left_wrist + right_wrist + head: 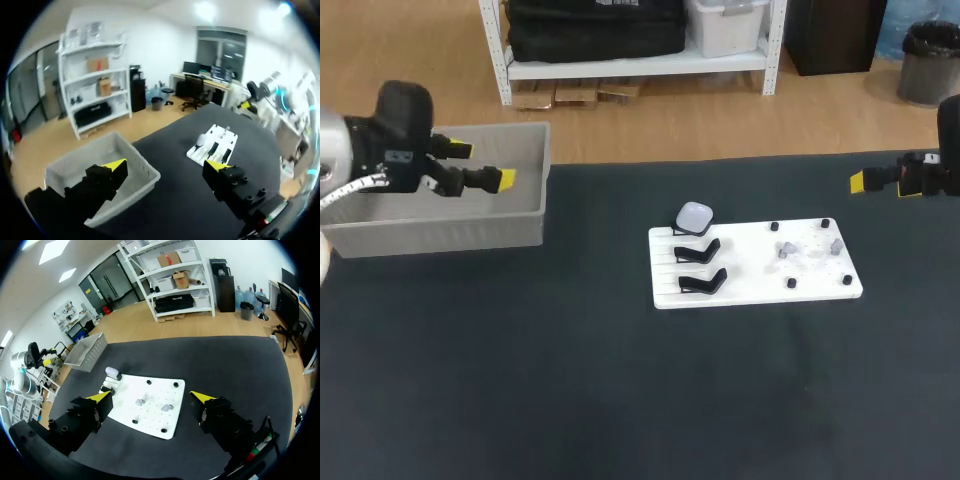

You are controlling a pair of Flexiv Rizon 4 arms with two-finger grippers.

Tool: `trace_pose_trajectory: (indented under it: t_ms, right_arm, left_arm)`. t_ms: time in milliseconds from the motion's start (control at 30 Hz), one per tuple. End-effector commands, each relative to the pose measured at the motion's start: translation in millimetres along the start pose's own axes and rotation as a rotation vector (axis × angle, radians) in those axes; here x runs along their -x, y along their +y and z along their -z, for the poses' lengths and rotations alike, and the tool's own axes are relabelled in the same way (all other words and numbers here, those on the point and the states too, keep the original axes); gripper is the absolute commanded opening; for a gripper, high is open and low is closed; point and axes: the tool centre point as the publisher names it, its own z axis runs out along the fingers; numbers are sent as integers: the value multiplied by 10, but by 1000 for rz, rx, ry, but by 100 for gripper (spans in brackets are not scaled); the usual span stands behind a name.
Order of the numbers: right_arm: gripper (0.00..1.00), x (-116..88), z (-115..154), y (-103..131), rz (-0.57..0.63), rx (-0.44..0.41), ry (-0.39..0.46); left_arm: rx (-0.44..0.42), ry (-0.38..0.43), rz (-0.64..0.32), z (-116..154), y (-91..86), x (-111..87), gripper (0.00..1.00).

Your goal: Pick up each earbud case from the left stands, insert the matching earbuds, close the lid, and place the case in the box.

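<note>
Pale rounded plastic earbud case [694,216] is sitting on the rearmost of 3 black stands [698,250]. The right gripper [151,396], jaws spread, is hovering slightly nearer than the left gripper [483,164], also spread.

no lettering or numbers legible (in any view)

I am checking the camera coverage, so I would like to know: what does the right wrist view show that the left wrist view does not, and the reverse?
Only the right wrist view: two small pale earbuds lying on the flat white board, among small black pegs; in the other view they are too small to make out. Only the left wrist view: a near look into the grey plastic box, just below the open left gripper. Both: the board, the box, and the rounded pale earbud case on its stand at the board's end.
</note>
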Motion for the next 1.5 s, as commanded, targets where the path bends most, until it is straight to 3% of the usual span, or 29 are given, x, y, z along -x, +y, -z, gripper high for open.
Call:
trace_pose_trajectory:
  t_ms: [33,367,467,567,700,767,1100,1500]
  right_arm:
    - [100,2,2,-1,0,0,1]
    - [100,2,2,-1,0,0,1]
    - [100,2,2,-1,0,0,1]
    - [100,2,2,-1,0,0,1]
    - [100,2,2,-1,0,0,1]
    - [100,2,2,-1,0,0,1]
    - [100,2,2,-1,0,0,1]
    - [100,2,2,-1,0,0,1]
  left_arm:
    - [-366,-348,-509,17,51,-54,100]
    - [-366,-348,-509,17,51,-54,100]
    - [-304,-276,-488,-106,-131,-20,100]
    - [-298,-207,-456,-304,-299,30,100]
    - [-310,-173,-401,-623,-503,88,100]
    - [-364,-142,-377,-804,-583,93,100]
    - [-422,-43,-362,-1579,-949,42,100]
    - [-422,-43,-362,-1579,-949,42,100]
